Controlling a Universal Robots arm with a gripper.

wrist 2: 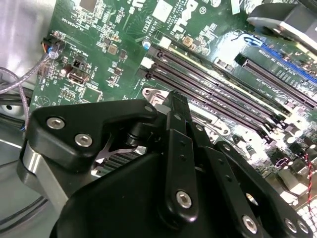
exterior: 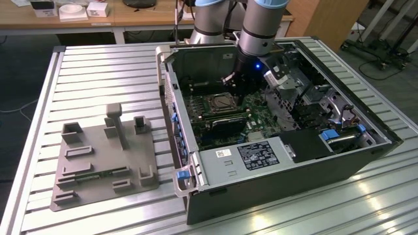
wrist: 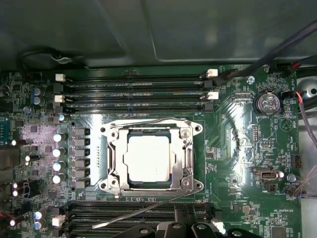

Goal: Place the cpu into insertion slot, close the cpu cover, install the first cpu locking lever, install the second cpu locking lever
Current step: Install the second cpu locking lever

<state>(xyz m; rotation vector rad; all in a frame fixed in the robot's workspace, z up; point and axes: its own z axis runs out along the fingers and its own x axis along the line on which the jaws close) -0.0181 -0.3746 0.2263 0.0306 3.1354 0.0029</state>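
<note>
In the first wrist view the cpu (wrist: 148,157) lies flat in the insertion slot (wrist: 105,186), its silvery top showing through the window of the cpu cover (wrist: 115,158), which is folded down over it. One locking lever (wrist: 148,120) runs along the socket's far edge, close to the cover. The other locking lever (wrist: 133,214) sticks out at a slant over the memory slots, its free end loose. My gripper (wrist: 173,228) hangs just beside the socket on that lever's side, fingers (wrist 2: 174,101) together with nothing seen between them. In the exterior view the gripper (exterior: 240,93) is inside the case beside the socket (exterior: 219,102).
The open computer case (exterior: 196,196) lies on a slatted metal table (exterior: 98,73). A grey power supply box (exterior: 245,156) sits at its near end, with drive bays and cables at the exterior view's right. Long black memory slots (wrist: 133,91) flank the socket. A grey fixture plate (exterior: 104,156) lies at the exterior view's left.
</note>
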